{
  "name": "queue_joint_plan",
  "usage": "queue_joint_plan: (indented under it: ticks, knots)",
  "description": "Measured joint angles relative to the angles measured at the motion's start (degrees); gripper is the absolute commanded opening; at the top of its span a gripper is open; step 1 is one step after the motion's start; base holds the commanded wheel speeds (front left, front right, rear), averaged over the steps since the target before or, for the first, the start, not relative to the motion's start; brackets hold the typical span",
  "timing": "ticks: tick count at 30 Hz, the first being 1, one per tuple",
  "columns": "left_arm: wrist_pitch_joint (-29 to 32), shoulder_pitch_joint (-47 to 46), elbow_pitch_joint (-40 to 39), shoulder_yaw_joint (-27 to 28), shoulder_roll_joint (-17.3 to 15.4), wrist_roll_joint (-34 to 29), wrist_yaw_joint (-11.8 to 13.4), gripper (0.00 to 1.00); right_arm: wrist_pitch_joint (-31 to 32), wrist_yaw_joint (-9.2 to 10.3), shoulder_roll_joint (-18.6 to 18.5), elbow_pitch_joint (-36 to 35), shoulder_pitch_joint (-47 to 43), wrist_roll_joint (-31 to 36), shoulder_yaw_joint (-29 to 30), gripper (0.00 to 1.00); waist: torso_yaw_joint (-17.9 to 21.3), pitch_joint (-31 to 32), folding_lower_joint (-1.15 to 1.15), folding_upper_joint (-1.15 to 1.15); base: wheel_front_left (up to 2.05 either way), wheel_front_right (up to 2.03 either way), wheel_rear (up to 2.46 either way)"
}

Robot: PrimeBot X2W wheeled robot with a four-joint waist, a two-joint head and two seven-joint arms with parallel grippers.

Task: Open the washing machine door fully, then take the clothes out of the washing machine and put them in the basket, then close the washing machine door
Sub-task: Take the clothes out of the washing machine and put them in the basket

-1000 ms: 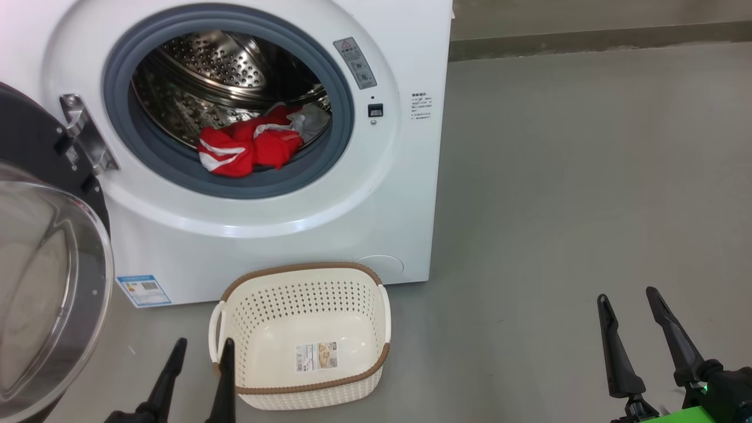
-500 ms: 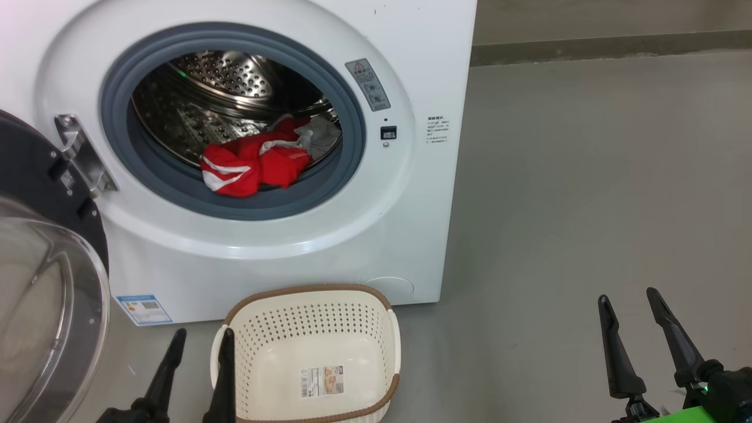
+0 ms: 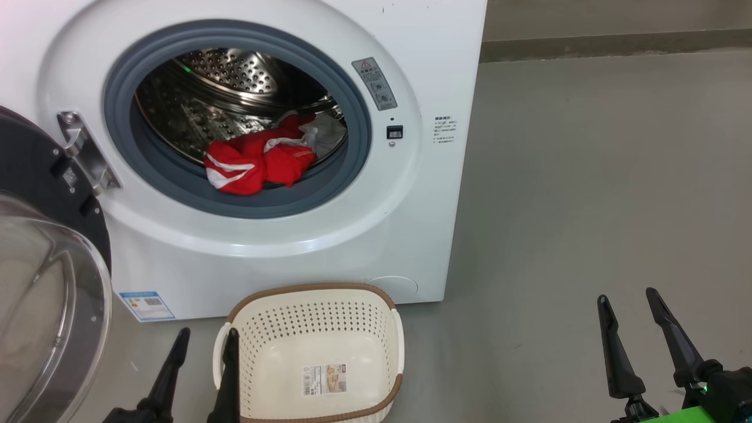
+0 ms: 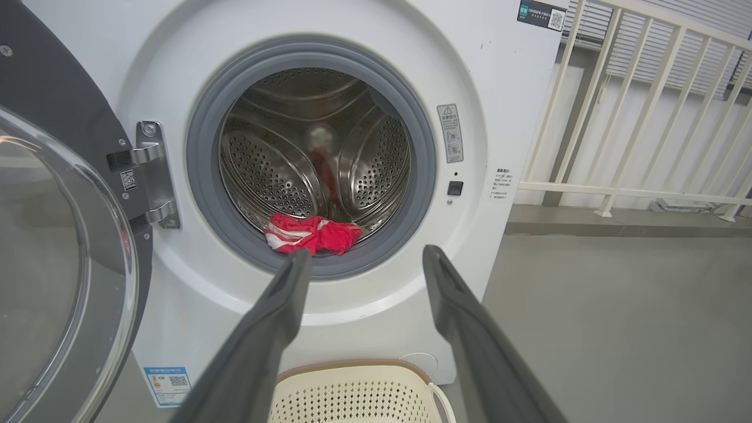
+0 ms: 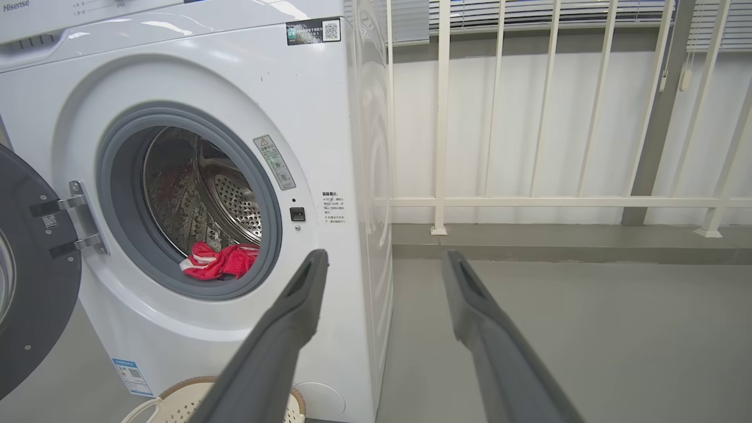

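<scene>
The door [image 3: 47,294] is standing open at far left; the clothes [image 3: 258,167] are lying on the front lip of the drum [image 3: 235,70], upper centre. The left end effector [image 3: 207,335] and right end effector [image 3: 627,296] are hanging spread and empty; one should be reaching in low, pinching the bundle deep.

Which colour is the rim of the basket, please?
The basket rim is brown with a woven look, above cream perforated sides. It shows best in the head view.

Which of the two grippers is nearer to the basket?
The left gripper: in the head view it stands right beside the basket, while the right gripper is far off to the right, over the grey floor.
</scene>
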State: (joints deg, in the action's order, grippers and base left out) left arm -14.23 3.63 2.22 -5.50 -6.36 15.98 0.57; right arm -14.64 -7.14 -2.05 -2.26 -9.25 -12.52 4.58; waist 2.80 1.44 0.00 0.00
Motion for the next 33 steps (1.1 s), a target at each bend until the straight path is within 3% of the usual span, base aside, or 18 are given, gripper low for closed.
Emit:
queue_joint_plan:
  ticks: [16,33]
  knots:
    - [-0.04,-0.08,-0.69,-1.0,-0.1,-0.37,0.62,1.0,0.0,0.0,0.0,-0.14,0.09,-0.01,-0.79,1.0,-0.59,-1.94,0.0,0.0,0.0,0.0,0.0]
    - [-0.03,-6.96,-1.08,-1.48,0.45,0.73,1.26,1.0,0.0,0.0,-0.02,-1.0,3.22,-0.01,-1.47,1.0,-1.98,-8.87,0.0,0.0,0.0,0.0,0.0]
